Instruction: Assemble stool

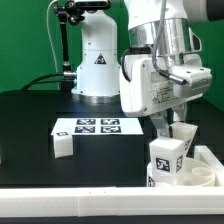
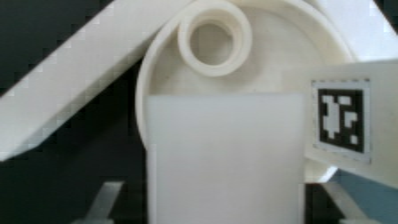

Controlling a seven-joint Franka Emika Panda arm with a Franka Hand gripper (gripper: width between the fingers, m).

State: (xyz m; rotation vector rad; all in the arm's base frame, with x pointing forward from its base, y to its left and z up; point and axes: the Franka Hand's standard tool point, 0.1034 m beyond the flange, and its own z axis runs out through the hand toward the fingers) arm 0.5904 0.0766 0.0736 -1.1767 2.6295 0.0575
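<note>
Tabletop is black, green curtain behind. The gripper pinches a chunky white plastic leg block, upright just below it, over the round white seat disc.

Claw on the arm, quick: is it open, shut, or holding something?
Claw: closed, holding a white leg block right at the round seat disc.
</note>
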